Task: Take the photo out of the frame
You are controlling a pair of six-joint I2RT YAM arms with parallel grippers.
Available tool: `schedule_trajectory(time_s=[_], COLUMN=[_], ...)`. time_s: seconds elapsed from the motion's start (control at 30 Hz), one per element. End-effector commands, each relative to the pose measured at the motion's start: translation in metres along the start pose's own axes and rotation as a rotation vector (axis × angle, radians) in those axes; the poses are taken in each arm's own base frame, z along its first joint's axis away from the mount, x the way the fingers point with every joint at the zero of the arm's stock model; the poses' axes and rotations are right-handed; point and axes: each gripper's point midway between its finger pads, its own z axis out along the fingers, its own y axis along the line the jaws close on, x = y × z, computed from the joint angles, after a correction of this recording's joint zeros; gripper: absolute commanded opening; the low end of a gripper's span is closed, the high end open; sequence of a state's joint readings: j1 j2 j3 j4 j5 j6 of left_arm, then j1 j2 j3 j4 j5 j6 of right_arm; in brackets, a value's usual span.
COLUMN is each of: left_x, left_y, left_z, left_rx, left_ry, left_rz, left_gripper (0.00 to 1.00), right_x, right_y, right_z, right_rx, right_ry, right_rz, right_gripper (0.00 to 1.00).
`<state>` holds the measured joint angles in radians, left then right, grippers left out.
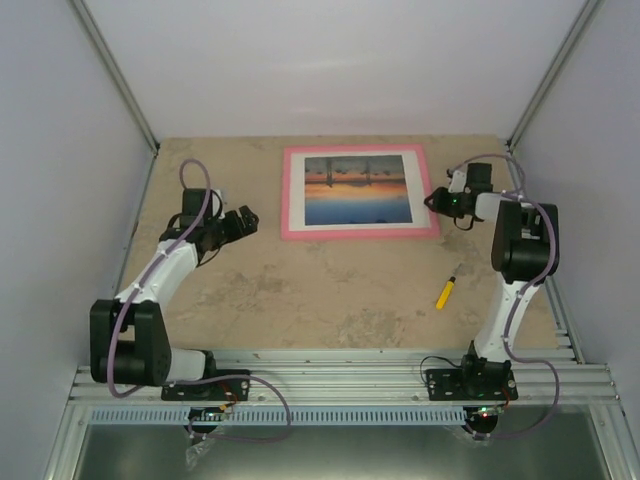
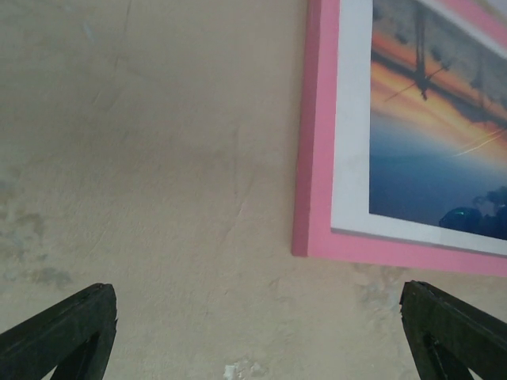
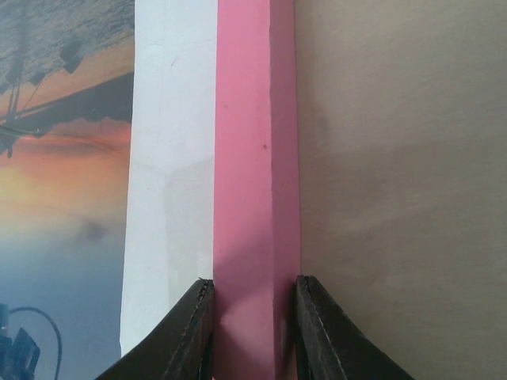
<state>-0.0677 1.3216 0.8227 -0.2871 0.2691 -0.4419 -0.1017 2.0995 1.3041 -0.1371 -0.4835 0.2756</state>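
Note:
The pink frame [image 1: 296, 190] lies flat, face up, at the back middle of the table. Inside it sits the sunset photo [image 1: 356, 188], ringed by a white border. My right gripper [image 1: 432, 200] is at the frame's right edge. In the right wrist view its two black fingers [image 3: 186, 336] clamp the pink frame rail [image 3: 253, 198] from both sides. My left gripper [image 1: 243, 222] hovers open over bare table, left of the frame. The left wrist view shows the frame's corner [image 2: 313, 229] and part of the photo [image 2: 428, 150] beyond my wide-apart fingertips [image 2: 67, 324].
A yellow pen-like tool [image 1: 446, 289] lies on the table in front of the frame, near the right arm. Grey walls close the table on three sides. The metal rail [image 1: 330, 385] with the arm bases runs along the near edge.

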Motion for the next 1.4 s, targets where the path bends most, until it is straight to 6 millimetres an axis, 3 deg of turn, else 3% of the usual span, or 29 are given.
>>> schedule_trajectory(time_s=[0.0, 0.07, 0.17, 0.53, 0.63, 0.8, 1.27, 1.37], left_x=[0.009, 0.011, 0.013, 0.033, 0.038, 0.049, 0.006, 0.005], left_y=[0.004, 0.007, 0.013, 0.034, 0.038, 0.046, 0.049, 0.049], left_z=[0.009, 0.014, 0.023, 0.038, 0.041, 0.045, 0.02, 0.02], left_rx=[-0.011, -0.027, -0.057, -0.14, -0.169, -0.229, -0.343, -0.345], left_ry=[0.089, 0.118, 0.151, 0.228, 0.25, 0.289, 0.146, 0.156], left_rz=[-0.005, -0.006, -0.004, -0.006, 0.008, 0.039, 0.087, 0.086], left_gripper=[1.0, 1.0, 1.0, 0.97, 0.96, 0.95, 1.0, 1.0], right_x=[0.008, 0.019, 0.034, 0.07, 0.078, 0.085, 0.083, 0.084], right_y=[0.066, 0.087, 0.102, 0.122, 0.125, 0.123, 0.139, 0.144], right_z=[0.0, 0.006, 0.01, 0.005, 0.003, -0.009, -0.058, -0.066], right_rx=[-0.132, -0.155, -0.154, -0.11, -0.108, -0.062, -0.013, 0.001], right_ry=[0.01, 0.024, 0.032, 0.02, 0.032, 0.035, -0.04, -0.048], right_rz=[0.02, -0.002, -0.01, 0.001, -0.009, -0.079, -0.263, -0.314], right_gripper=[0.04, 0.04, 0.04, 0.1, 0.15, 0.36, 0.61, 0.63])
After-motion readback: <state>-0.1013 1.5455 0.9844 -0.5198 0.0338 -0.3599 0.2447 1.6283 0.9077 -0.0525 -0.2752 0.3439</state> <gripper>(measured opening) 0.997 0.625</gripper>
